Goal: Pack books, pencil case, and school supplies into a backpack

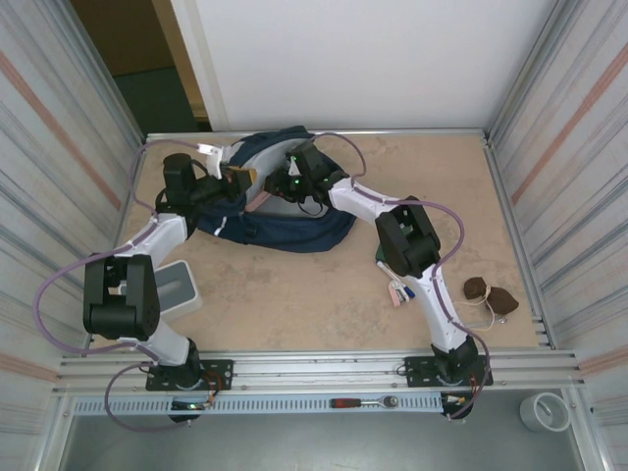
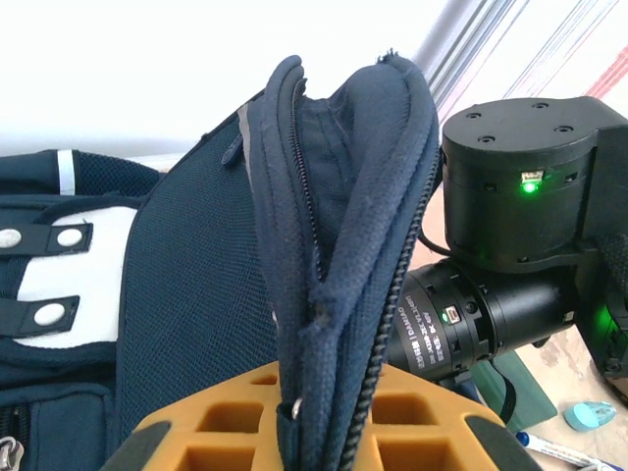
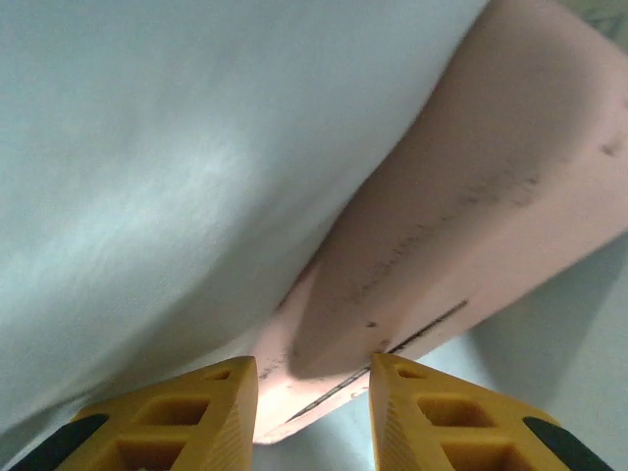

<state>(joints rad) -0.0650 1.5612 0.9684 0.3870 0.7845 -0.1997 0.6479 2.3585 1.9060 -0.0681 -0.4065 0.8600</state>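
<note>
The navy backpack [image 1: 285,224] lies at the back middle of the table with its mouth held up. My left gripper [image 2: 319,402] [image 1: 238,183] is shut on the zippered rim of the backpack [image 2: 334,196]. My right gripper [image 3: 314,378] [image 1: 280,191] is down in the mouth, against the pale lining. A pink pencil case [image 3: 461,226] [image 1: 257,202] spans the gap between its parted fingers, and I cannot tell whether they pinch it. Pen-like school supplies [image 1: 397,287] lie by the right arm; a light-blue piece [image 2: 589,415] lies on the table. A green book is partly in view by the right arm.
A grey-white box [image 1: 182,285] stands by the left arm. Brown pieces on a string [image 1: 491,294] lie at the right edge. The right arm's black wrist [image 2: 520,186] sits close beside the held rim. Metal walls close in both sides.
</note>
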